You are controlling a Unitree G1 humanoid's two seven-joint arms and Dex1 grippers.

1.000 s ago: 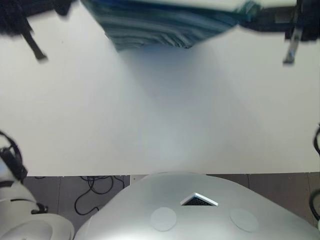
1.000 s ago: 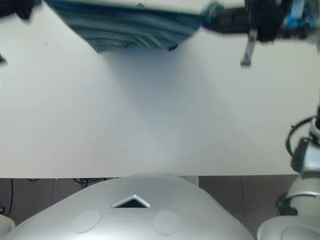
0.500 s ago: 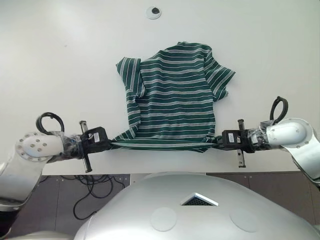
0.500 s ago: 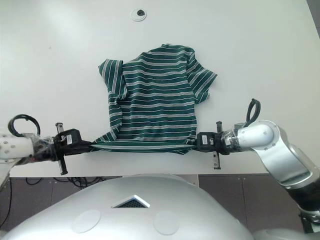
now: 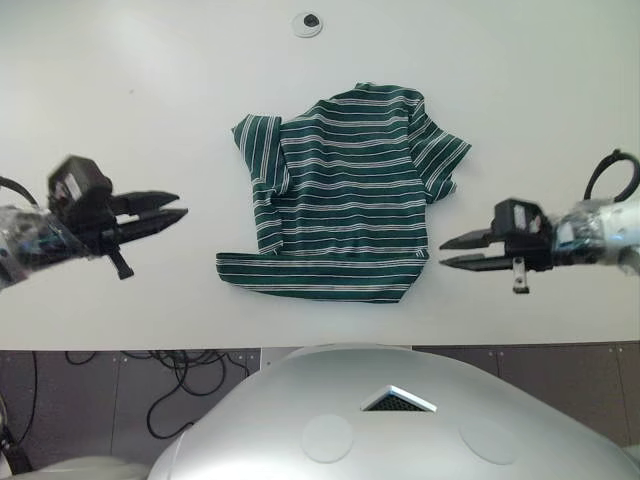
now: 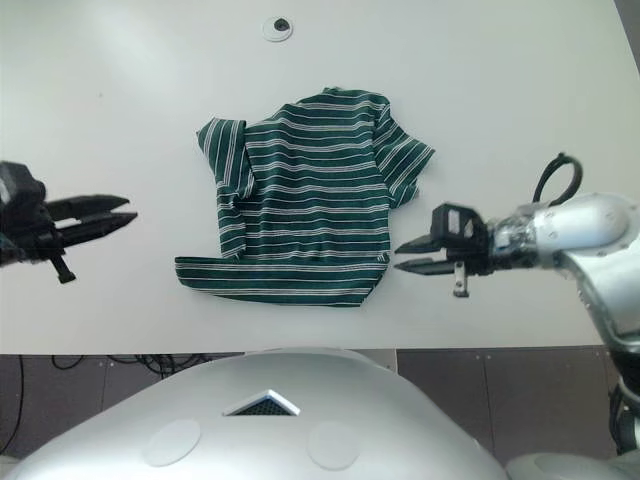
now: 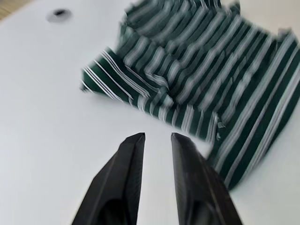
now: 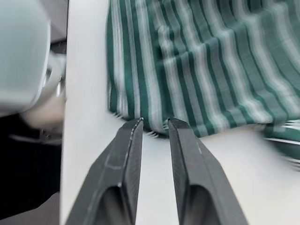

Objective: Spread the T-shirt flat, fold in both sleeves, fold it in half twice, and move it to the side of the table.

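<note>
Left eye view has the T-shirt (image 5: 340, 190) lying nearly flat, collar away, near the worktop's (image 5: 120, 110) front edge, with the left tool (image 5: 180, 204) and right tool (image 5: 443, 253) empty, fingers narrowly parted, standing clear on either side, seemingly ready for the sleeve folds.

1. The left gripper (image 5: 180, 204) is held out on the left side, fingers slightly parted, empty, pointing inward.
2. The right gripper (image 5: 443, 253) mirrors it on the right, fingers slightly parted, empty, pointing inward.
</note>
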